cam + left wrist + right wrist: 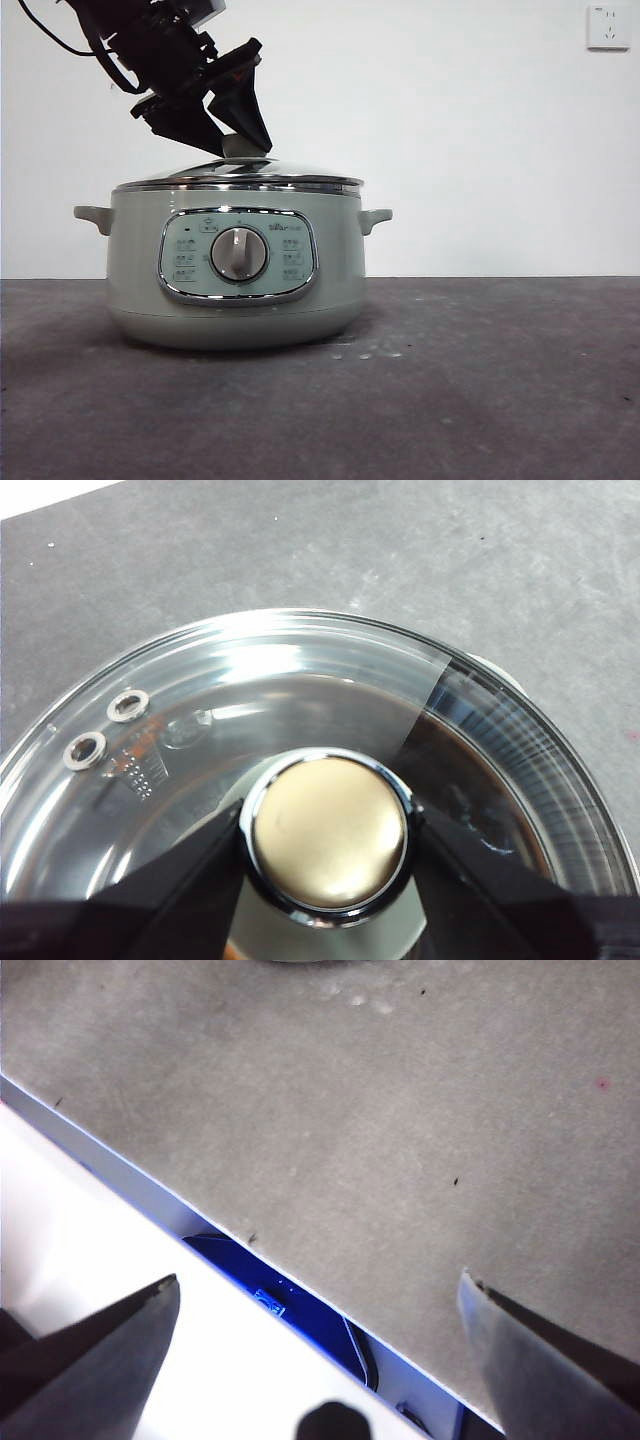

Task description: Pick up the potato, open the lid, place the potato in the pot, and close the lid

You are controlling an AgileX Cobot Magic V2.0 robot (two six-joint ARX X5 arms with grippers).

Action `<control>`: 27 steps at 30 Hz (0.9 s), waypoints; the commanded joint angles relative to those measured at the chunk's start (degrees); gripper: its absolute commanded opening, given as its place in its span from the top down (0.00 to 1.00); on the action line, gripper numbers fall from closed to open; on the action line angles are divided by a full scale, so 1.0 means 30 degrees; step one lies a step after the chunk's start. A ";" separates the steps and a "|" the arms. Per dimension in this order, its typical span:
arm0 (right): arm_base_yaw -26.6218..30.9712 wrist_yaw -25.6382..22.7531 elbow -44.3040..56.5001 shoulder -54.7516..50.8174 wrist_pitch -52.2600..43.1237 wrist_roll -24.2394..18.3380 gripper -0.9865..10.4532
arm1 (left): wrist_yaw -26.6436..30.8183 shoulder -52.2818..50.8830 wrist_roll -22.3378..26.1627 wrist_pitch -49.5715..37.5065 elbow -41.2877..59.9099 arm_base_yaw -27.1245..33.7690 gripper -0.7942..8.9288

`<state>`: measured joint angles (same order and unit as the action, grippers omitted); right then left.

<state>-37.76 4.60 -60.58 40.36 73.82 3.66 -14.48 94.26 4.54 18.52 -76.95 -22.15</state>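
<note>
The pale green pot stands on the dark table, left of centre, its dial facing the front view. On the pot rests the glass lid, steel rim level. My left gripper reaches down from the upper left onto the lid's knob. In the left wrist view its jaws press against both sides of that knob, with the clear dome of the lid spread around it. My right gripper hangs open over the table's edge with nothing between its jaws. The potato is hidden.
Grey table stretches to the right of the pot and in front of it. A white wall with a socket stands behind. In the right wrist view the table's edge runs diagonally, with a blue object below it.
</note>
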 commanded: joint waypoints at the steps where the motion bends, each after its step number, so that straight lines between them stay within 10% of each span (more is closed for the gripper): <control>1: -0.0022 -0.0379 0.0204 -0.0051 -0.0044 0.0066 0.50 | -0.0153 0.0452 0.0000 0.0284 -0.0153 -0.0189 0.93; 27: -0.0022 -0.0903 0.0204 -0.0044 -0.0605 0.0007 0.50 | -0.0291 0.0437 0.0226 0.1705 -0.1530 -0.0182 0.93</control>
<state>-37.76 1.91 -60.58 40.36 72.27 3.64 -14.28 95.37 4.69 24.40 -80.75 -22.15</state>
